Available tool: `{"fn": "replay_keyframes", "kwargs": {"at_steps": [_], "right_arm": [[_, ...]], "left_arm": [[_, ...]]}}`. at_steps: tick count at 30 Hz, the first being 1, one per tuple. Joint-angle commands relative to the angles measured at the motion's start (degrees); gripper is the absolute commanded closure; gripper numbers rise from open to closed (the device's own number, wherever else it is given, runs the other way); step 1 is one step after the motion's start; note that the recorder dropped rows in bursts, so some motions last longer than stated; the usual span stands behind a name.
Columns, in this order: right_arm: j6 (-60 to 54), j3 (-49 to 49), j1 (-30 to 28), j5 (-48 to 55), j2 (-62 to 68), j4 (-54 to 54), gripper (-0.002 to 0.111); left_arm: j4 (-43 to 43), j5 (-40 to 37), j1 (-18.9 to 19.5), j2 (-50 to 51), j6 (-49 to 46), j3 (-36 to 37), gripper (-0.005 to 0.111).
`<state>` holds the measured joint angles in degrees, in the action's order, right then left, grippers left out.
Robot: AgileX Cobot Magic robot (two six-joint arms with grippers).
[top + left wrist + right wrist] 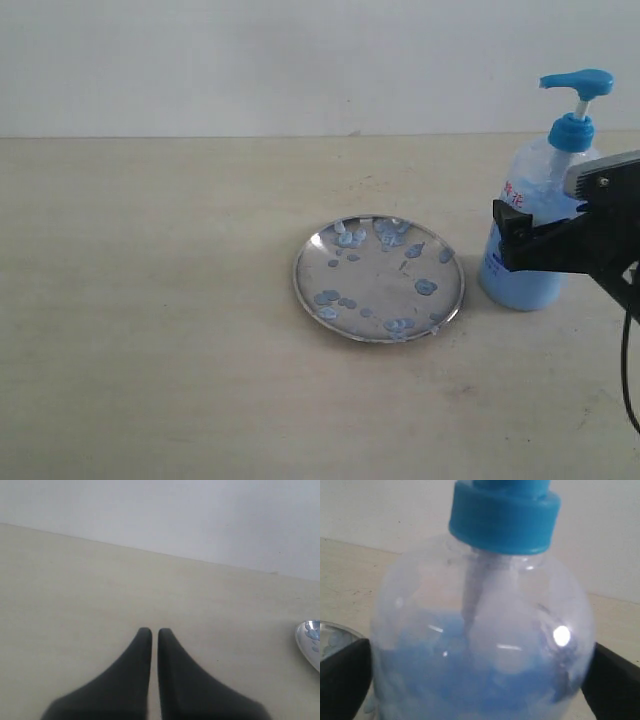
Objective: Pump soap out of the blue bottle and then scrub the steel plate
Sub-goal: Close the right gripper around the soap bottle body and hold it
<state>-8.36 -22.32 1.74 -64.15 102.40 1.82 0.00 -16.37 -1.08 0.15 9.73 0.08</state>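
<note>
**On the right side of the table: bottle flanked by the right gripper**

The blue bottle (pixel 545 170) stands upright just to the right of the steel plate (pixel 383 283), apart from its rim by a narrow strip of table. Its clear body is filled in the lower part with light blue soap (pixel 520 285), and a label with red marks shows on its shoulder. The bright blue pump head (pixel 578 82) sits raised on a white stem above the blue collar (pixel 571 132), with the spout pointing toward the plate. The plate lies flat near the middle of the table (pixel 150 300), shiny, thin-rimmed and dotted with pale blue blobs, mostly toward its far and near edges.

The right gripper (pixel 530 245) reaches in from the right at the bottle's mid-height. In the right wrist view its black fingers (pixel 342 677) are spread wide, one on each side of the round body and seemingly pressed against it. The left gripper (pixel 154 632) hangs over bare table with its fingers nearly together, only a thin slit between them, holding nothing. The plate's rim (pixel 310 640) shows at the edge of its view.

Left of the plate and in front of it the tabletop lies open. Behind the bottle the table ends at a pale wall (pixel 300 60).
</note>
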Motion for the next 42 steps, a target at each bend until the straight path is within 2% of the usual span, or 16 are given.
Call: {"fn": "replay_keyframes", "kwargs": {"at_steps": [1,5,8,14,18,27,42], "right_arm": [[-1.12,-6.95,0.10,-0.71,6.91,0.33,0.003],[-1.03,-9.80,0.10,-0.02,10.25,0.33,0.006],[-1.03,-9.80,0.10,0.29,10.25,2.72,0.026],[-1.43,-9.80,0.10,0.48,10.25,3.97,0.108],[-1.89,-9.80,0.10,2.60,10.25,3.74,0.107],[-17.90,-9.80,0.10,5.31,10.25,-1.50,0.107],[-17.50,-9.80,0.10,5.51,10.25,-1.82,0.107]], "left_arm": [[0.00,0.28,-0.13,-0.15,-0.33,-0.08,0.102],[0.00,0.28,-0.13,-0.15,-0.33,-0.08,0.102],[0.00,0.28,-0.13,-0.15,-0.33,-0.08,0.102],[0.00,0.28,-0.13,-0.15,-0.33,-0.08,0.102],[0.00,0.28,-0.13,-0.15,-0.33,-0.08,0.102],[0.00,0.28,-0.13,-0.15,-0.33,-0.08,0.102],[-1.02,1.94,-0.13,-0.15,-0.33,-0.08,0.102]]}}
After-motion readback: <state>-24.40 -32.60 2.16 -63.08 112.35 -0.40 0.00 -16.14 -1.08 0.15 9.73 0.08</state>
